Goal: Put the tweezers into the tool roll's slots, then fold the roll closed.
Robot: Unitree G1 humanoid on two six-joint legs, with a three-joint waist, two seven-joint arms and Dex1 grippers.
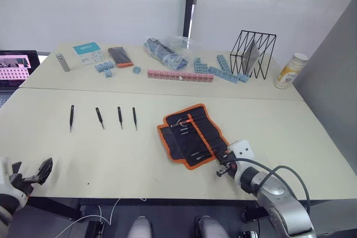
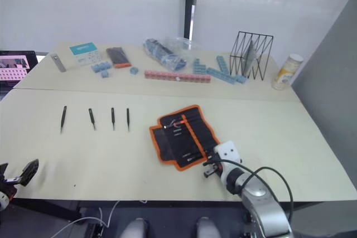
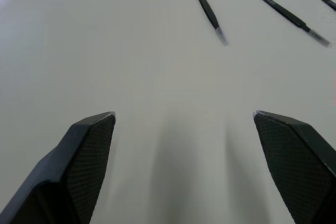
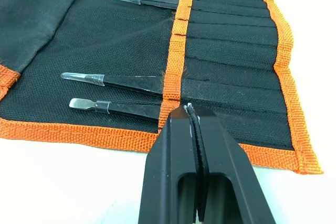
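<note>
Four loose tweezers (image 1: 99,117) lie side by side left of the open tool roll (image 1: 191,135), long axes pointing away; wide-open left gripper (image 1: 33,174) is nearer, right gripper (image 4: 193,124) pinched empty at the roll's edge

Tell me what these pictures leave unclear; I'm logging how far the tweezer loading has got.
- The slots: the tool roll's fabric covers the bodies of the tucked tweezers in the right wrist view, so depth is unknown.
- In the left eye view the roll's contents are too small to count.
- Right gripper: fingers pressed together at the roll's edge; whether they pinch anything is hidden.
- Loose tweezers: the left wrist view's edge cuts off some.
</note>
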